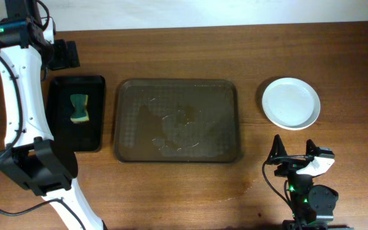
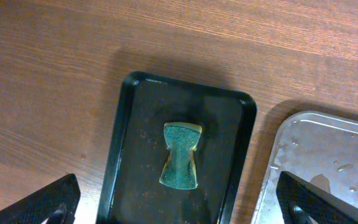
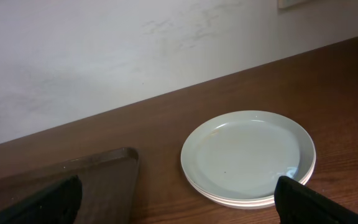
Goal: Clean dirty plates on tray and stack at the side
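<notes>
The white plates (image 1: 291, 102) sit stacked on the table right of the tray; the right wrist view shows the stack (image 3: 248, 155) with layered rims. The dark brown tray (image 1: 177, 120) holds no plates, only wet streaks; its corner shows in the left wrist view (image 2: 328, 168) and the right wrist view (image 3: 61, 186). My left gripper (image 2: 179, 211) is open and empty above the sponge. My right gripper (image 1: 294, 160) is open and empty at the front right, near the plates; its fingers also frame the right wrist view (image 3: 179, 208).
A small black tray (image 1: 75, 114) left of the big tray holds a green and yellow sponge (image 1: 79, 108), also in the left wrist view (image 2: 180, 154). A white wall rises behind the table's far edge.
</notes>
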{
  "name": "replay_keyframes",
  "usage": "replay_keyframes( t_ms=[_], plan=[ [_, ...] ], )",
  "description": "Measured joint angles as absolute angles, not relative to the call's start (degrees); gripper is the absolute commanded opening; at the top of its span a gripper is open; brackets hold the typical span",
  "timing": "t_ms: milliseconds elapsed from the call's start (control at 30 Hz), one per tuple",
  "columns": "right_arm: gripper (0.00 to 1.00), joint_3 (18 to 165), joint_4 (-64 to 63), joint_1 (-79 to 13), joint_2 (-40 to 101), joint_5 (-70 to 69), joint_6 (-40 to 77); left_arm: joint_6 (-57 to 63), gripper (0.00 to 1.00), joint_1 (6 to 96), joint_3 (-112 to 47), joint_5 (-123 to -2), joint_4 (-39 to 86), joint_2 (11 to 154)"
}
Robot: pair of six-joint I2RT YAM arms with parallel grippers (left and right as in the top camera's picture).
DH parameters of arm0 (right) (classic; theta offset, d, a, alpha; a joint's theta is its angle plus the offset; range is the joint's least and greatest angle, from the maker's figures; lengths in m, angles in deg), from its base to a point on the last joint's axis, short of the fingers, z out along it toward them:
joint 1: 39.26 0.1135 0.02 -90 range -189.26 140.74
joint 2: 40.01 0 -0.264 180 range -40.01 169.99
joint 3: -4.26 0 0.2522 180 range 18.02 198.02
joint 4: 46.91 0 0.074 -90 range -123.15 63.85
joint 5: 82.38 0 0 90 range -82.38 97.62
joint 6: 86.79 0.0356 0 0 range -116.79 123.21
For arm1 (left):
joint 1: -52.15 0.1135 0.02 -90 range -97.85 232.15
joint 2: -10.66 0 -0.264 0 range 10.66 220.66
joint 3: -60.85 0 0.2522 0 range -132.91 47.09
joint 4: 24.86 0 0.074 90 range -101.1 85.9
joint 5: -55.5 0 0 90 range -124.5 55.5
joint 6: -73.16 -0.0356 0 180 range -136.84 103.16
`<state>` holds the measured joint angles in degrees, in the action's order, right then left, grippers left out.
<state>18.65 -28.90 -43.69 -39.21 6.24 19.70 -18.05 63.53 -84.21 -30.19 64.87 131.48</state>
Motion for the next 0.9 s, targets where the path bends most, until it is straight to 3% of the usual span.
replay_keyframes(
  t_ms=[467, 600, 700, 900],
  plan=[
    [0.98, 18.65, -28.90, -43.69, -39.21, 6.24, 19.68, -18.05, 0.99, 63.53, -84.06, -30.16, 65.83, 130.50],
    [0.98, 18.65, -28.92, -43.69, -39.21, 6.24, 19.66, -18.05, 0.99, 63.18, -82.03, -31.32, 56.63, 113.88],
    [0.98, 18.65, -28.92, -43.69, -39.24, 6.26, 19.70, -18.05, 0.99, 63.05, -66.27, -31.52, 41.35, 98.15],
    [0.98, 18.65, -28.90, -43.60, -39.30, 6.28, 19.68, -18.03, 0.99, 63.05, -11.97, -31.65, 9.44, 67.09]
  ],
)
